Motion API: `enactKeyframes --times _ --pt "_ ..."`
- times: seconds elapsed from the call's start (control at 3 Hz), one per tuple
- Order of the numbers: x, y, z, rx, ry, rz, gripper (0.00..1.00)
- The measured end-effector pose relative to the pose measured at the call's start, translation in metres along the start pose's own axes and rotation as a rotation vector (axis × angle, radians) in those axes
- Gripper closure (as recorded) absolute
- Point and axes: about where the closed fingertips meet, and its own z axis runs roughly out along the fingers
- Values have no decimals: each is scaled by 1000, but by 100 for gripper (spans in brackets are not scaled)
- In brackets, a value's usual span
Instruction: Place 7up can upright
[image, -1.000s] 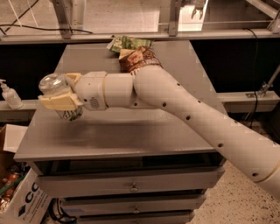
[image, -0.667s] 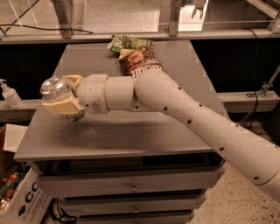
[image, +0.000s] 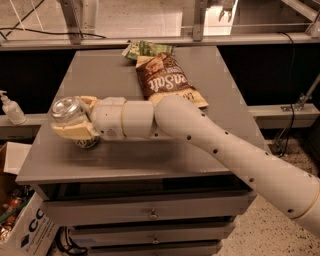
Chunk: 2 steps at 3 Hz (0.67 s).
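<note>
Camera view shows the gripper (image: 76, 121) over the front left part of the grey worktop (image: 210, 85), its cream fingers (image: 74, 132) clamped on either side of the 7up can (image: 69, 110). The can's shiny metal top faces up and a little toward the left, so the can stands close to upright with a slight lean. Its lower end shows below the fingers, down by the worktop surface (whether it actually touches cannot be told). The white arm (image: 225, 150) reaches in from the lower right and crosses the worktop to the gripper. At the back of the worktop lies a brown chip bag (image: 167, 77), flat and well apart from the can, with a green packet (image: 147, 49) just behind it at the far edge. A pump bottle (image: 11, 107) stands on a ledge to the left. Drawers (image: 150, 212) sit below the worktop, and a cardboard box (image: 30, 235) is at the lower left.
</note>
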Motion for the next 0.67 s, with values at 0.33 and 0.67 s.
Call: enactKeyframes --times 0.33,0.67 --pt "-1 1 -2 -8 9 10 84" --pt "2 2 -2 -8 9 10 60"
